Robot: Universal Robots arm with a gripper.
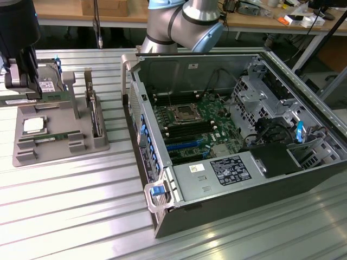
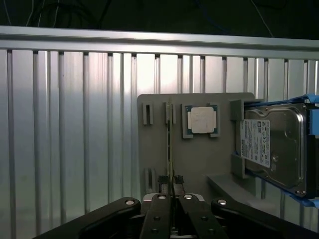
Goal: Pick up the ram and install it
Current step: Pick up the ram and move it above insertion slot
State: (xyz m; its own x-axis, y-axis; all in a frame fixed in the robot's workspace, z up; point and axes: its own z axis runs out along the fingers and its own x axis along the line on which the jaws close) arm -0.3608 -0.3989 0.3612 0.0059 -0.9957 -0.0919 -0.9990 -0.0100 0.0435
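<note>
The claw point(image 1: 23, 93) is pressed together; in the exterior view, the ram point(image 1: 49, 138) is held in it, above the grey tray point(image 1: 59, 154).

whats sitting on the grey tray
On the tray: a CPU, a second ram stick standing on edge in a slot, and a hard drive in the side bracket. The end effector hides the ram's near end.

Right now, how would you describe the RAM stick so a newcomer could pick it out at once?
On the exterior view's left of the open computer case sits a grey parts holder. The RAM stick is held in the gripper, above the holder. It is a long, thin green board; the CPU is square and silver.
</note>
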